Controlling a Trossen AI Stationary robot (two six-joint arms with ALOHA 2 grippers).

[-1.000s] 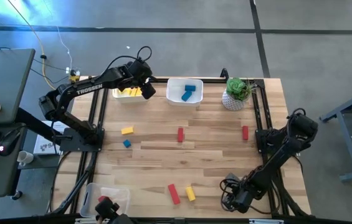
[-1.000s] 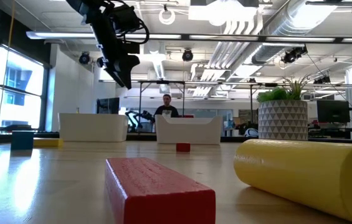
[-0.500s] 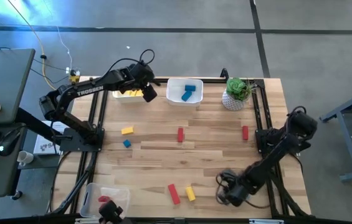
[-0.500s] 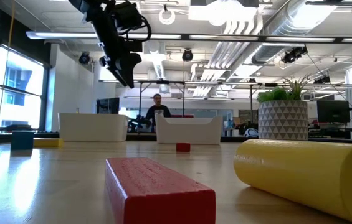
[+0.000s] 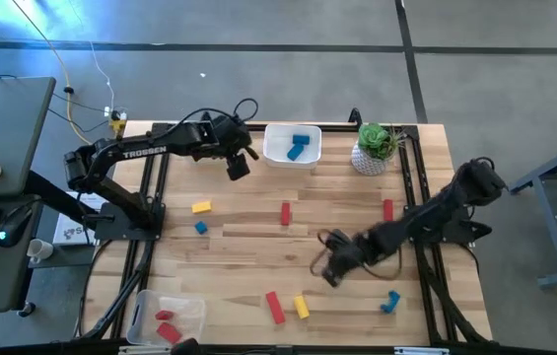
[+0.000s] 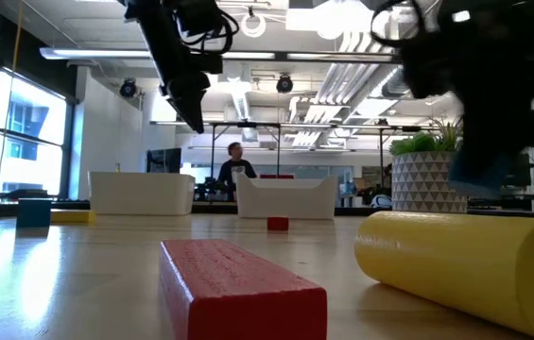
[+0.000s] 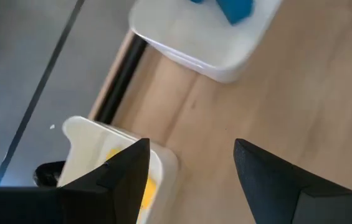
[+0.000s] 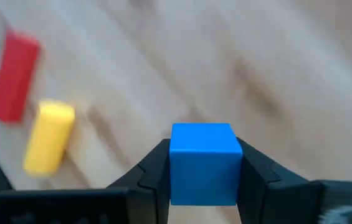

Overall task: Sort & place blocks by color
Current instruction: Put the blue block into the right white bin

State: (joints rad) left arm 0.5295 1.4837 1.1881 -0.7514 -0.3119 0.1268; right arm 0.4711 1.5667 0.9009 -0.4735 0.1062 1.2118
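**Inspector:** From above first. Where are the two arms?

**Assistant:** The right gripper [image 5: 329, 268] hangs over the middle of the table [image 5: 357, 212], between the red bar [image 5: 286, 213] and the near pair, a red block [image 5: 275, 307] and a yellow cylinder [image 5: 302, 307]. The left gripper [image 5: 238, 164] hovers between the yellow bin [image 5: 191, 152] and the blue bin [image 5: 292, 144]. Loose pieces lie around: a yellow block [image 5: 201, 207], a small blue cube [image 5: 200, 228], a red piece [image 5: 388, 210] by the right rail, a blue piece [image 5: 389, 301] near the front edge.

**Inspector:** Table level?

**Assistant:** Both arms are well above the surface; the right one is blurred (grip not readable here).

**Inspector:** Left wrist?

**Assistant:** Its fingers [image 7: 126, 168] stand wide apart with nothing between them.

**Inspector:** Right wrist?

**Assistant:** The pincer is closed on a blue cube [image 8: 203, 163], gripped on two flat faces.

**Inspector:** Risks?

**Assistant:** In my judgement, three. The cube could slip from the fingers during a fast swing. The route to the blue bin passes close to the left arm, so the two could clash. The plant [image 5: 375, 146] stands just beside that bin and could be knocked over.
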